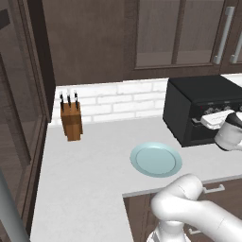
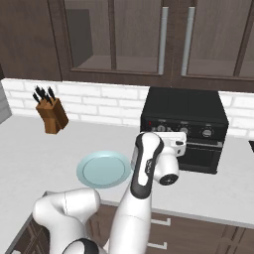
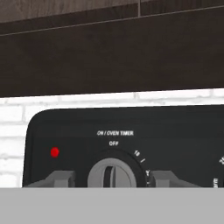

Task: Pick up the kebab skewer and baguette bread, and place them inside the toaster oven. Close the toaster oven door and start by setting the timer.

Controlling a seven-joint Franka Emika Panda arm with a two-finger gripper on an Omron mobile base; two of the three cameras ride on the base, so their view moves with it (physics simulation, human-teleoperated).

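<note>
The black toaster oven [image 2: 183, 106] stands on the counter against the brick wall, and its door [image 2: 201, 155] looks shut. My gripper [image 3: 111, 180] is pressed up to the top control panel, with the finger tips [image 3: 61, 179] on either side of the grey timer knob [image 3: 111, 171]. A narrow gap shows on each side of the knob. The knob's bar points up at OFF. A red lamp [image 3: 54, 152] glows to its left. In the left base view the gripper [image 1: 206, 121] sits at the oven [image 1: 203, 94] front. The kebab skewer and baguette bread are hidden.
A pale blue plate [image 1: 156, 159] [image 2: 103, 169] lies bare on the counter left of the oven. A wooden knife block [image 1: 72, 120] [image 2: 51, 114] stands at the back left. Dark wall cabinets hang above, and drawers sit below the counter edge.
</note>
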